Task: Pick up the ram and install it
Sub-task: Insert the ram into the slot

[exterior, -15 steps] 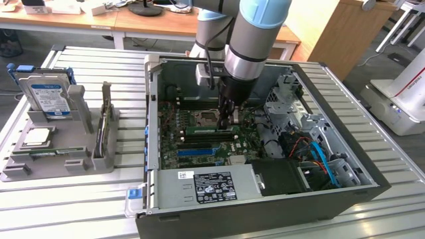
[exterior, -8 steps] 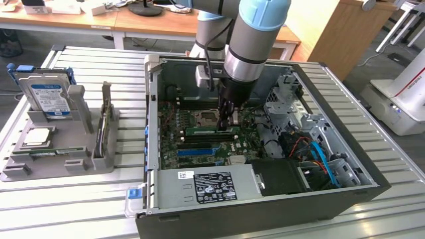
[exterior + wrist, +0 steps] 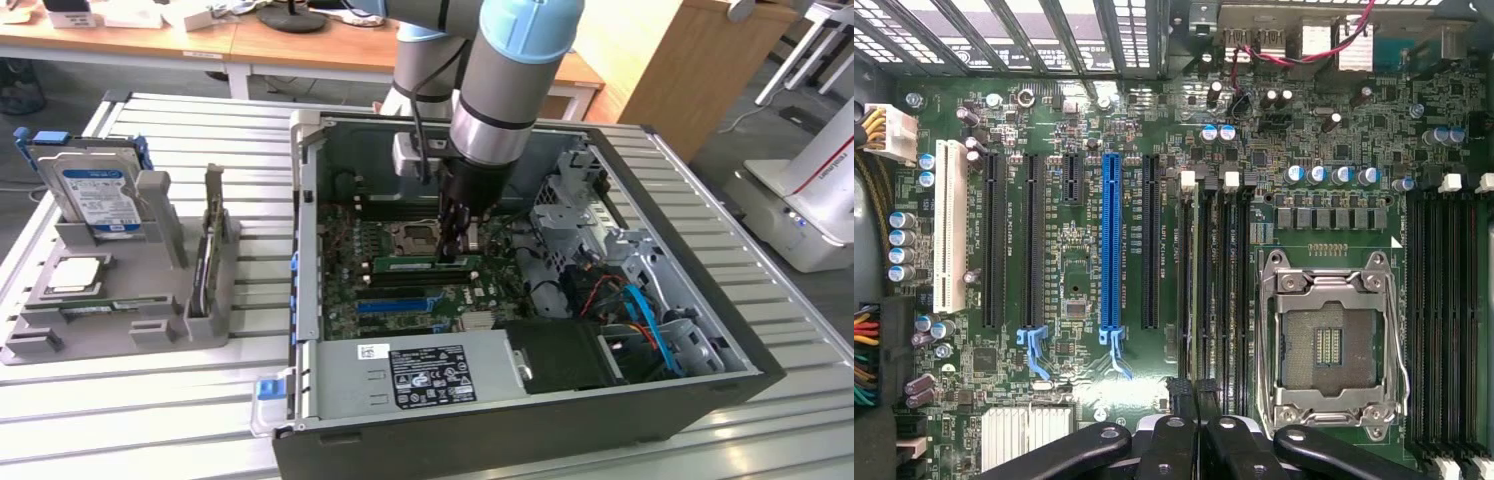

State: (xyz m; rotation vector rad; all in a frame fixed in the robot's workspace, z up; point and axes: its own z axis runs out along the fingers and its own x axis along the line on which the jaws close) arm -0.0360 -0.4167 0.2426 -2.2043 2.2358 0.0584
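Ram position: the ram (image 3: 424, 263) stands on edge along the memory-slot bank of the motherboard (image 3: 350, 250), inside the open computer case (image 3: 534, 430).

Reading across from the exterior view's left:

1. The grey parts tray (image 3: 27, 345) sits just beside the case. It carries the hard drive (image 3: 96, 195) upright and the processor chip (image 3: 78, 272) lying flat in front of it. I touch neither.
2. Inside the case, the ram runs parallel to its slot, just in front of the empty processor socket (image 3: 418, 238).
3. My gripper (image 3: 461, 243) points straight down at the end of the ram nearer the exterior view's right, with the fingertips at the ram's top edge. The jaws are closed. I cannot tell whether they pinch the board's edge or only bear down on it. In the wrist view, my gripper (image 3: 1197, 405) sits at one end of the memory slots (image 3: 1226, 280), with the socket (image 3: 1332, 345) alongside.
4. Farther right, the blue cable (image 3: 641, 310) lies well apart from my arm.

Progress, as a judgement: pick-up and transfer are complete, and the ram is lined up in the slot bank. Full seating is not confirmed, because I cannot make out the latch positions. Seating is the step in hand.
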